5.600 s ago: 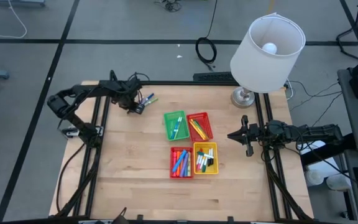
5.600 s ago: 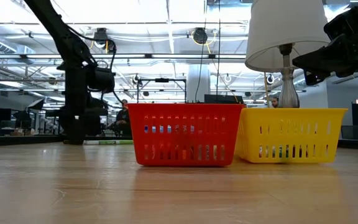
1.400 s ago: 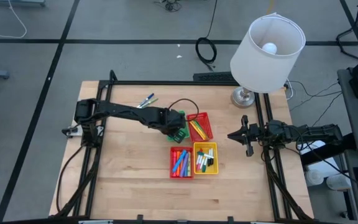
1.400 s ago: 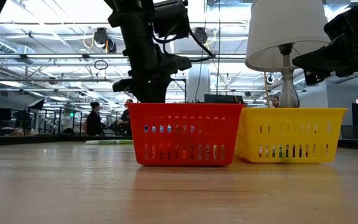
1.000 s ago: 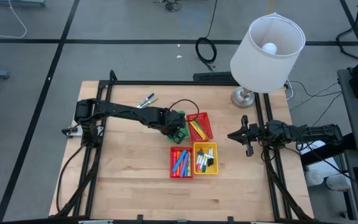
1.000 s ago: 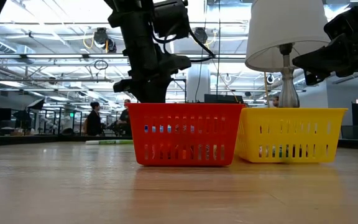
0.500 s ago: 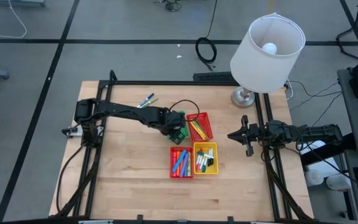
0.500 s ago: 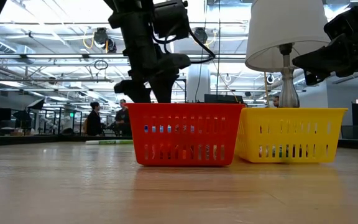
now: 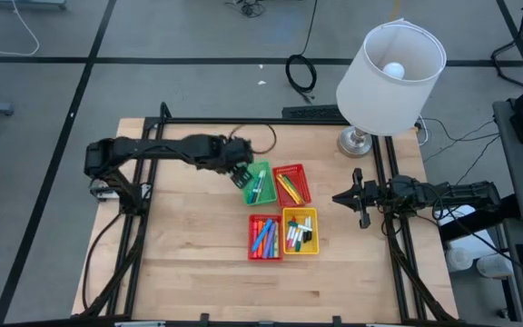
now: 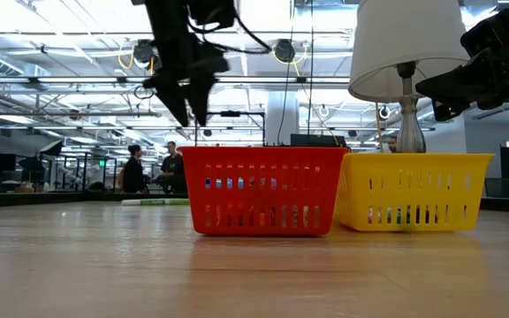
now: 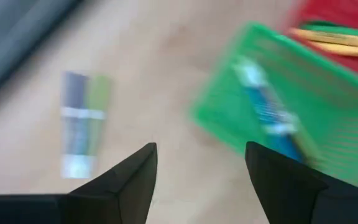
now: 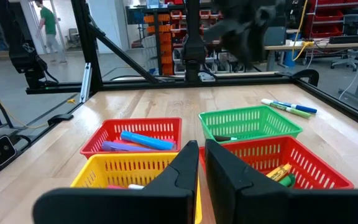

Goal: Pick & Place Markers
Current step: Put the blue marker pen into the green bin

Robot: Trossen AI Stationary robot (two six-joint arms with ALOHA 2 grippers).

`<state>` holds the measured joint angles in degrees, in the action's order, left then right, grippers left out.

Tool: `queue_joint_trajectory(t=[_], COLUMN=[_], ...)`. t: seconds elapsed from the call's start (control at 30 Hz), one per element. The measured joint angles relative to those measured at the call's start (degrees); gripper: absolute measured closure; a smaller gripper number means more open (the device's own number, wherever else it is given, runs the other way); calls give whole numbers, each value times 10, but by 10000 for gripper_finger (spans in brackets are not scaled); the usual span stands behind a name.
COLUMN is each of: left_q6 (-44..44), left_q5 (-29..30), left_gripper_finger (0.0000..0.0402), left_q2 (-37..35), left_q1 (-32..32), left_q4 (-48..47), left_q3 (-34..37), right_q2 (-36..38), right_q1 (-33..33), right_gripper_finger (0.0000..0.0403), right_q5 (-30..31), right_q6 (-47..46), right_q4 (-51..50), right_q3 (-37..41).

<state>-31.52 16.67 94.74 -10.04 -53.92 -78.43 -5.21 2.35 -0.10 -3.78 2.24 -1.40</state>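
I'm holding the left gripper (image 9: 240, 172) above the rear left corner of the green basket (image 9: 263, 173) with its fingers spread and nothing between them; a blue marker (image 9: 258, 186) and a green one are lying inside that basket. Two loose markers (image 12: 289, 107) are lying on the bare table (image 9: 189, 245) behind the basket (blue and green, side by side), and I'm judging those as the next pick. I'm planning to stay high over the basket rim, square the jaws across one marker, not both, then come down. The right gripper (image 9: 360, 199) is waiting clenched and empty at the table's right edge, beside the lamp (image 9: 390, 65). The red baskets (image 9: 291, 183) and yellow basket (image 9: 300, 231) are sitting clustered nearby, out of my path
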Motion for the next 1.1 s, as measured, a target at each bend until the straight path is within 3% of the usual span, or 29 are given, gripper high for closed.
queue_joint_trajectory(t=[0.1, 0.23, 0.43, 0.67, 0.9, 1.1], left_q6=[22, 38, 91, 213, 293, 316], left_q5=[69, 87, 50, -32, -97, -112], left_gripper_finger=[149, 149, 149, 149, 149, 149], left_q2=[-21, -28, -4, 33, 88, 123], left_q1=[-17, -47, -124, -224, -291, -330], left_q4=[-28, -49, -80, -44, 4, 5], left_q3=[0, 0, 0, 0, 0, 8], right_q2=[0, 0, 0, 0, 0, 0], right_q1=[0, 0, 0, 0, 0, 0], right_gripper_finger=[385, 385, 385, 385, 385, 385], right_q5=[0, 0, 0, 0, 0, 0], right_q6=[0, 0, 0, 0, 0, 0], right_q4=[0, 0, 0, 0, 0, 0], right_q3=[0, 0, 0, 0, 0, 0])
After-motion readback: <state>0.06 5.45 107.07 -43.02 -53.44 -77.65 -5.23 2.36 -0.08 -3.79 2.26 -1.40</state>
